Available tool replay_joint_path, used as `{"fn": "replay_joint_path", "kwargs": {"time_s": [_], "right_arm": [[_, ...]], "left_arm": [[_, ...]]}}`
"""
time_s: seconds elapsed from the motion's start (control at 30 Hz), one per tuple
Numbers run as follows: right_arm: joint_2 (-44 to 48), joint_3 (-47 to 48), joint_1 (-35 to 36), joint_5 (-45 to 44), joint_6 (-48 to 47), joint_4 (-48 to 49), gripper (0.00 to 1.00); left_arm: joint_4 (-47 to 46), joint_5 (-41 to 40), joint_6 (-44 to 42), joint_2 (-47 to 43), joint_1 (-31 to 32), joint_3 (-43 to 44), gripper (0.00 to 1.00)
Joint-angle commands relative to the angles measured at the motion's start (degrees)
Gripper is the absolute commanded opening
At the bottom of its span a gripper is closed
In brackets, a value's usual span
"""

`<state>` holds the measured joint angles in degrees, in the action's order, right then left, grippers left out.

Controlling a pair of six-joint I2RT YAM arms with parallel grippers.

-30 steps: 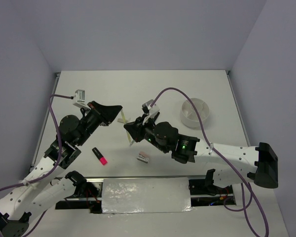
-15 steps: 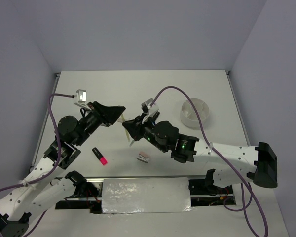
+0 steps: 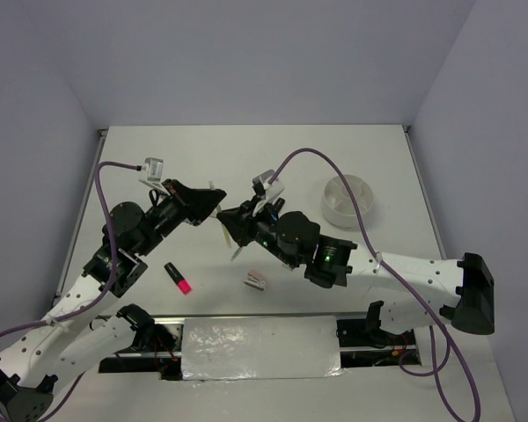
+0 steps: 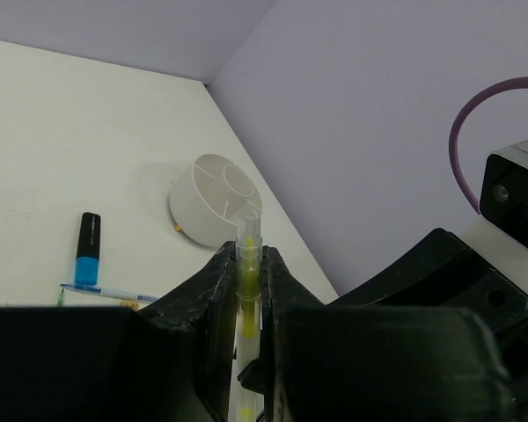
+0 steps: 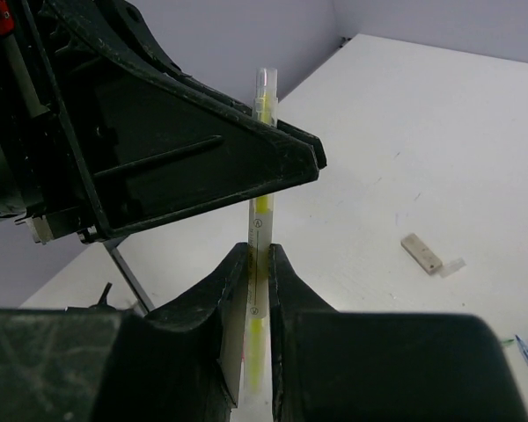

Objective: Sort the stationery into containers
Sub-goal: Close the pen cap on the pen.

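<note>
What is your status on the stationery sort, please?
Left gripper and right gripper: jaws shut on one yellow pen, held aloft. White tub stands apart, pen not in it. Purple cable arcs between pen and tub.

A white table [image 3: 246, 158] fills the middle, with pale lilac-grey walls [image 3: 246, 61] standing on three sides. At the near edge lies a crinkled whitish sheet [image 3: 260, 347]. A small metal bracket [image 3: 101, 133] sits at the far left corner.

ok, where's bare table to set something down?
Bare: far strip of table, from its far-left corner to the white tub. Crowded: centre, where left gripper and right gripper clamp the yellow pen; pink highlighter and small pale item lie nearer.
</note>
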<state>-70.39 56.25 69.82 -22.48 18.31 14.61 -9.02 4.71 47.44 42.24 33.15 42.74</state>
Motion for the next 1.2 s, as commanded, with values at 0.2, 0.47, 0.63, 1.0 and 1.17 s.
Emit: {"fn": "replay_joint_path", "kwargs": {"time_s": [0.2,0.47,0.63,1.0,1.17], "right_arm": [[0.6,1.8,-0.6,0.8,-2.5,2.7,0.07],[1.0,-1.1,-3.0,10.9,-1.2,5.0,0.64],[1.5,-2.8,-3.3,19.4,-2.5,8.4,0.39],[3.1,-4.2,-3.2,22.6,-2.3,10.4,0.00],[1.8,-2.5,-3.2,21.4,-2.7,7.7,0.00]], "left_arm": [[-2.6,4.5,-3.1,-1.4,0.7,0.9,0.00],[-9.3,12.1,-7.8,-5.5,0.7,-0.6,0.00],[-14.0,16.4,-9.5,-7.2,0.7,-2.0,0.00],[-7.3,13.5,-13.7,-5.7,0.7,1.6,0.54],[-3.7,10.5,-13.8,-5.1,0.7,4.8,0.68]]}}
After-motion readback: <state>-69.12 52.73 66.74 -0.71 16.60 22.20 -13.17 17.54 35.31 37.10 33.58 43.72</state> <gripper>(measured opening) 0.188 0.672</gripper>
